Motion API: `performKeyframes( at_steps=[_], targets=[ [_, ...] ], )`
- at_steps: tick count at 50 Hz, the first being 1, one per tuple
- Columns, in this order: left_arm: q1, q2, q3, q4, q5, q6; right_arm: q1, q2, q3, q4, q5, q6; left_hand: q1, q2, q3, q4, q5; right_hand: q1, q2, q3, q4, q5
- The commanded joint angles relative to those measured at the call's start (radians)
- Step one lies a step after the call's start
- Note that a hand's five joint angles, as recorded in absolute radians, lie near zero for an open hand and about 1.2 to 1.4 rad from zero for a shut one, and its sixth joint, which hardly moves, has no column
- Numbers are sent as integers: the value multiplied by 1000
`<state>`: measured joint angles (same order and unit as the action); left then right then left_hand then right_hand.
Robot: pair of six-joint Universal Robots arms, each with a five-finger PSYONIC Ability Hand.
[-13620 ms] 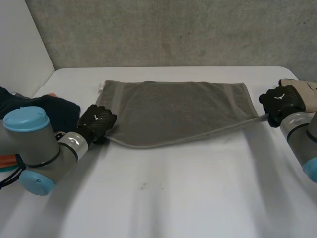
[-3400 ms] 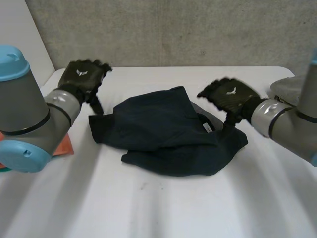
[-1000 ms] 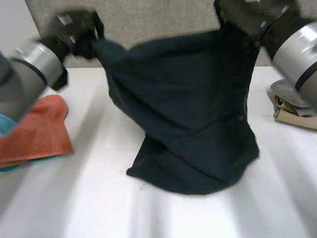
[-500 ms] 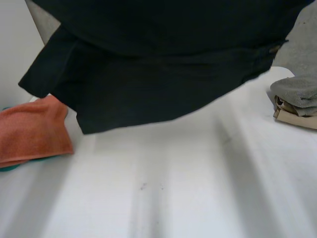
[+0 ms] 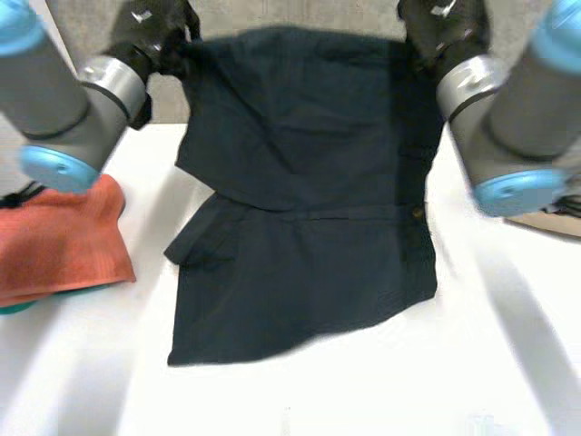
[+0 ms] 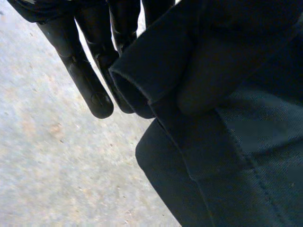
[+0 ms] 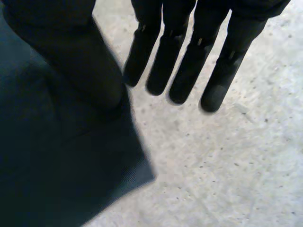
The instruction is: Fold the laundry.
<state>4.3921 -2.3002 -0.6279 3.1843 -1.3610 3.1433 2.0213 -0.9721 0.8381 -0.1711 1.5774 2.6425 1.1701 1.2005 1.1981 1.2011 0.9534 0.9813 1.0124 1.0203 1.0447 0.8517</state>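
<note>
Left hand (image 5: 152,25), right hand (image 5: 443,22) pinch top corners, 1 dark garment (image 5: 300,182); 1 orange cloth (image 5: 59,241)

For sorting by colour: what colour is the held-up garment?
The garment is plain dark navy; clearest in head view.

The upper edge of the head view cuts off the left hand (image 5: 150,20) and the right hand (image 5: 443,18), so their hold on the shirt (image 5: 300,182) is only partly seen there. In each wrist view the thumb is in front of the shirt, and the exact place of the pinch is hidden. The right arm (image 5: 508,118) is blurred. The orange cloth (image 5: 64,236) is cut by the view's edge and partly behind the left arm (image 5: 64,100). Under it a teal strip (image 5: 18,306) is too small to identify. A beige thing (image 5: 549,222) is mostly hidden behind the right arm. The hanging shirt hides the middle of the table (image 5: 508,354).
</note>
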Motion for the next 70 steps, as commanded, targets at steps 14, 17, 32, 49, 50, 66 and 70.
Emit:
performKeyframes(
  at_steps=[14,17,32,49,50,66,70],
  targets=[
    [4,4,-60,-15,-105,1,-18,-1,102,54,-43,-9,-996,-1026,-1024,-1027,-953,-807,-838,-846,-870,-852],
    [0,155,-281,-20,-107,6,-26,-71,180,146,-74,-9,-996,-1026,-1024,-1027,-953,-807,-838,-846,-870,-852],
    [-75,631,-1265,19,-107,201,-87,-168,716,220,-244,-15,-825,-855,-852,-856,-782,-374,-405,-413,-437,-419],
    [-80,418,-1323,121,-115,215,-79,-1,701,10,-251,-45,-742,-773,-770,-773,-700,413,382,374,349,368],
    [-80,412,-1320,125,-115,215,-79,1,697,9,-251,-47,-734,-764,-762,-765,-691,415,384,376,352,370],
    [-89,479,-1326,258,-165,317,-88,-236,846,67,-223,-58,226,196,198,195,268,415,384,376,352,370],
    [-135,617,-1365,143,-167,400,-90,-333,886,157,-224,-101,226,196,198,195,268,415,384,376,352,370]
  ],
)
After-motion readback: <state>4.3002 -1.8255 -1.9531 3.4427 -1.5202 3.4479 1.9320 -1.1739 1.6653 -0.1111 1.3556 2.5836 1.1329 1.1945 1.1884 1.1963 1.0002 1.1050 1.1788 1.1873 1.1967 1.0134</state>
